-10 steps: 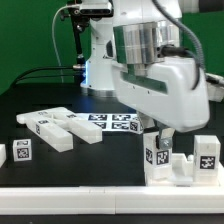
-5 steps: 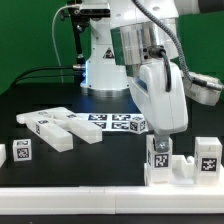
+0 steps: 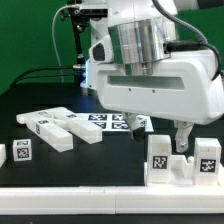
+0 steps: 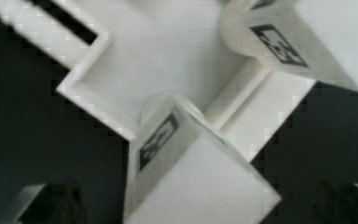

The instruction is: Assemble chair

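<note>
the chair (image 3: 160, 168) stands at five o'clock on the black desk (image 3: 100, 162), with loose legs (image 3: 50, 127) at nine o'clock. the gripper (image 3: 184, 143) hangs over the left of its two tagged uprights, fingers (image 4: 48, 202) spread apart, gripping nothing.
</note>
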